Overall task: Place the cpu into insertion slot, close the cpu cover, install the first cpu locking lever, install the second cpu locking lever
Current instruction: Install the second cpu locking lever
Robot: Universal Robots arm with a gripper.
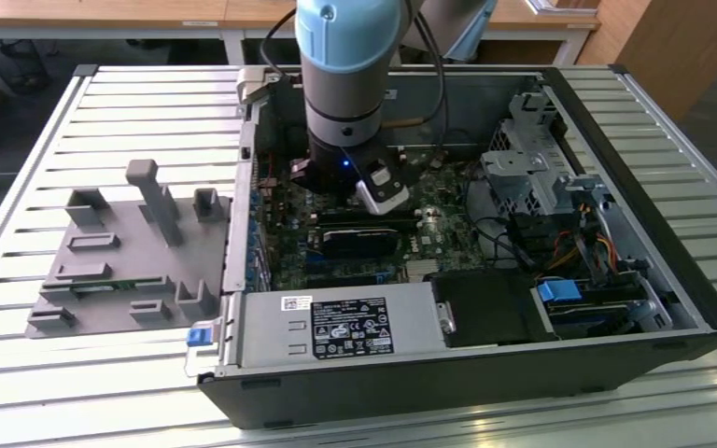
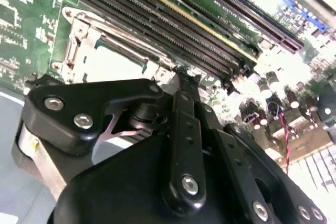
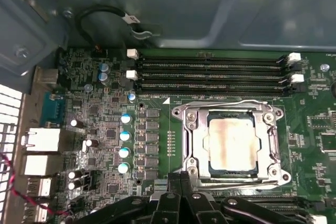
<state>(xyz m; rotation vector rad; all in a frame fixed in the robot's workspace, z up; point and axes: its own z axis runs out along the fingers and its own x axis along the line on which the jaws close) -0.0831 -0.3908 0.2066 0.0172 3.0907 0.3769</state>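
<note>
In the first wrist view the cpu (image 3: 233, 145) lies flat in the insertion slot (image 3: 231, 174) on the green board, its pale metal face showing. The cpu cover (image 3: 195, 139) is folded down around it as a silver frame. Thin wire levers run along two opposite sides of the frame (image 3: 226, 103); whether they are latched I cannot tell. My gripper (image 3: 178, 177) is shut with nothing between its fingers, its tips just beside one corner of the socket. The second wrist view shows the shut gripper (image 2: 181, 77) close to the bright socket (image 2: 107, 61). In the exterior view the gripper (image 1: 377, 201) is down inside the computer case.
Long black memory slots (image 3: 210, 74) run along one side of the socket. Capacitors (image 3: 125, 135) and rear ports (image 3: 42, 140) stand on another side. Case walls, a drive cage (image 1: 527, 177) and a power supply (image 1: 340, 327) surround the board. A grey fixture (image 1: 122, 252) sits outside on the exterior view's left.
</note>
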